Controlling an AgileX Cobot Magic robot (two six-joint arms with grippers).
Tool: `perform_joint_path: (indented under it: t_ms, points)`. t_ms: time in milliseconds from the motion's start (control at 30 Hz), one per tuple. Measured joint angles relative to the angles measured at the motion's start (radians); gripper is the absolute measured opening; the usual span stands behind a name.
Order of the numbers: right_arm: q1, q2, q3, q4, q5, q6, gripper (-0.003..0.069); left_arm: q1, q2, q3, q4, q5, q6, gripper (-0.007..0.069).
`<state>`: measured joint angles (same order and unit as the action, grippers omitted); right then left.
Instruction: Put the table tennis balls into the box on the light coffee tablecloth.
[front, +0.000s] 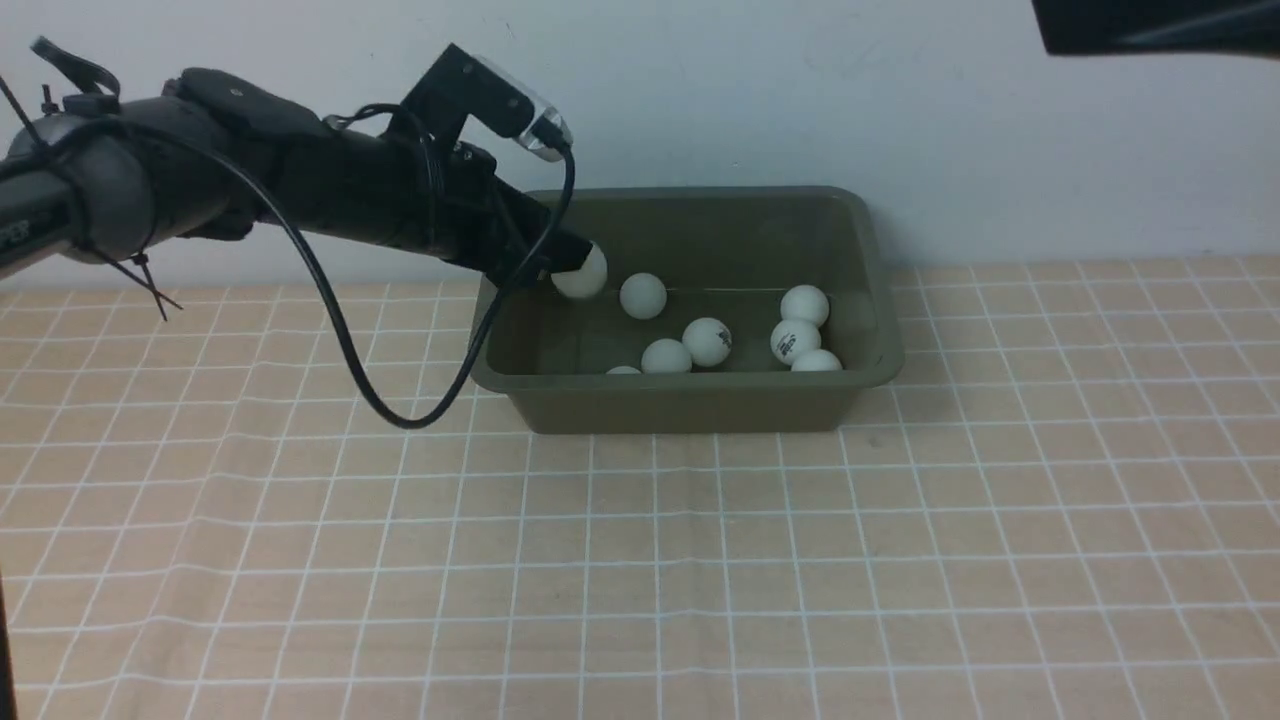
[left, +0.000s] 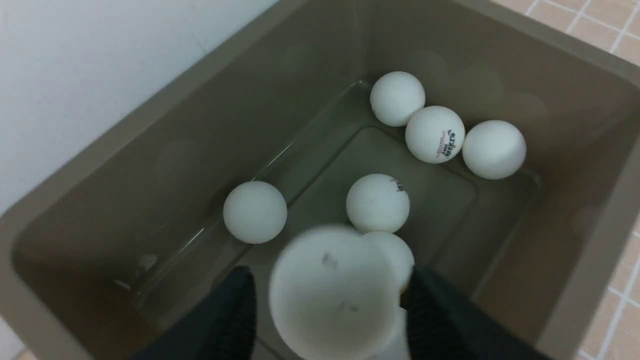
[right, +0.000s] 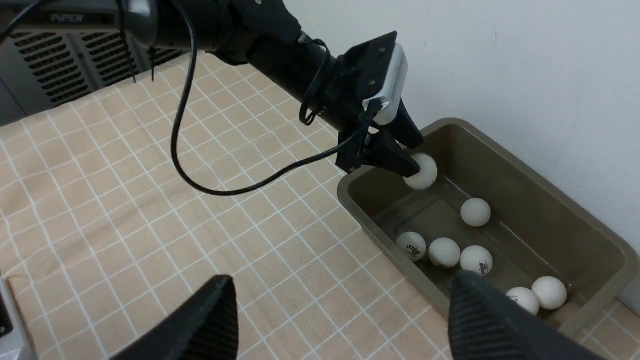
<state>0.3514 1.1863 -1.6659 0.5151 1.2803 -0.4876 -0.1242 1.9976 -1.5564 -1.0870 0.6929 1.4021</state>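
The olive-green box (front: 690, 400) stands on the light coffee tablecloth (front: 640, 560) by the back wall. Several white table tennis balls lie in it, such as one (front: 642, 296) near the left and a printed one (front: 795, 341) at the right. My left gripper (front: 570, 262) hangs over the box's left end. Its fingers are slightly apart around a blurred ball (front: 582, 274), with small gaps on both sides in the left wrist view (left: 332, 295). My right gripper (right: 340, 285) is open and empty, high above the cloth. The front view shows only a dark part of that arm (front: 1150, 25).
A white wall rises right behind the box (right: 370, 235). The left arm's black cable (front: 400, 415) hangs in a loop down to the cloth beside the box's left end. A grey vented unit (right: 60, 65) stands beyond the cloth's left edge.
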Motion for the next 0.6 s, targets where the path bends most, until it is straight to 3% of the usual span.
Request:
perform_joint_path:
  t_ms: [167,433,600]
  points:
    - [0.000,0.000,0.000,0.000,0.000,0.000,0.0512,0.022,-0.073,-0.070,0.199,0.082,-0.220,0.0431]
    - [0.000,0.000,0.000,0.022,0.000,-0.027,0.0512,0.062,-0.398,-0.142,0.645,0.314,-0.653,0.0314]
    - [0.000,-0.052,0.000,-0.041,-0.034,-0.065,0.0512,0.062,-0.589,-0.145,0.750,0.333,-0.736,0.0298]
